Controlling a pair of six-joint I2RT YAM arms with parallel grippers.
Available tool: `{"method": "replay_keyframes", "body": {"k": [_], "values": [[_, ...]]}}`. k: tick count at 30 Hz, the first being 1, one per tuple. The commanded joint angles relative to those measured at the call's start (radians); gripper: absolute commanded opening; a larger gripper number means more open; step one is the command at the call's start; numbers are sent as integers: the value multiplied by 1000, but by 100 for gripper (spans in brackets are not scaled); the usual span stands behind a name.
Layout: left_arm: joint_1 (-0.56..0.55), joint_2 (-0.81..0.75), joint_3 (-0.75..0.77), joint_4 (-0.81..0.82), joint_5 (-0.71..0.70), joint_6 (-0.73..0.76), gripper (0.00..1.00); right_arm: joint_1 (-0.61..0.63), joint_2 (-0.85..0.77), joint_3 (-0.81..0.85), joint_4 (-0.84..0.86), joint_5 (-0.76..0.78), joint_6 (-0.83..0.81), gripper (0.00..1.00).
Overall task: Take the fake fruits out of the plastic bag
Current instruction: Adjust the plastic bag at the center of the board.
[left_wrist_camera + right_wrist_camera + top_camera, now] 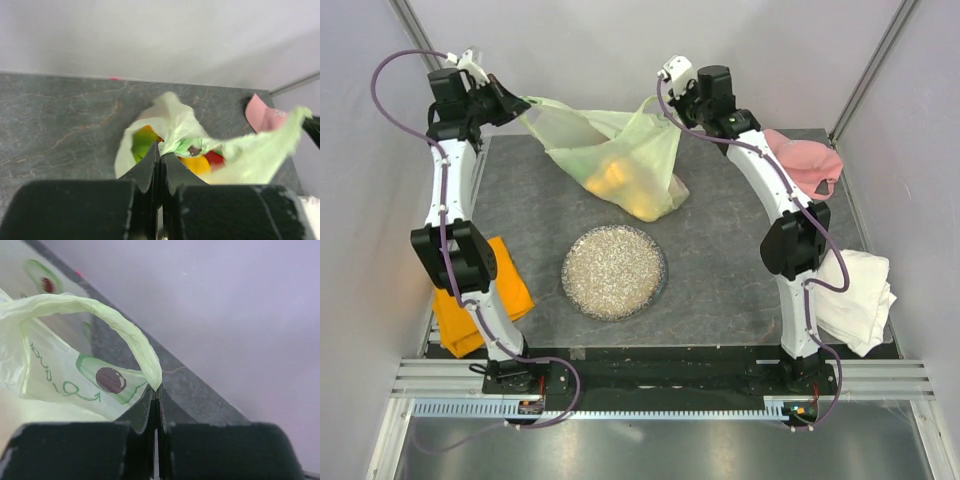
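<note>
Overhead, the left hand is pinching one side of the bag and the right hand is pinching the other. The bag is hanging stretched between them, its belly sagging onto the table below and nearer the bases. The fruits are showing as a yellow-orange lump low in the bag, midway between the hands. A dish is sitting further toward the bases, with no fruit in it.

At the left wrist, the left hand is squeezing a fold of bag with its jaws fully together. Just beyond its tips the mouth is gaping, and the fruits are lying inside: yellow and red to one side, green and orange to the other.

At the right wrist, the right hand is clamping the end of a handle, jaws together on the film, with the bag drooping off to its left.

Judging from this, both hands should be lowering the bag with its mouth up, then letting go. They should be holding firm until then without jerking, since the thin film looks likely to tear or slip.
</note>
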Motion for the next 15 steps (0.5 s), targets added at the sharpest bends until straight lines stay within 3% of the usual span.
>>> {"method": "replay_keyframes", "body": {"k": [1, 5, 12, 15], "values": [[-5, -154, -51, 18, 222, 73, 2, -29, -59, -9, 129, 19, -59, 0], [-7, -249, -207, -68, 284, 74, 2, -27, -197, -182, 129, -74, -88, 0], [-5, -491, -581, -214, 172, 194, 1, 117, -599, -901, 37, -117, -242, 0], [-7, -562, -660, -218, 161, 197, 2, 137, -715, -1057, -12, -108, -239, 7]]}}
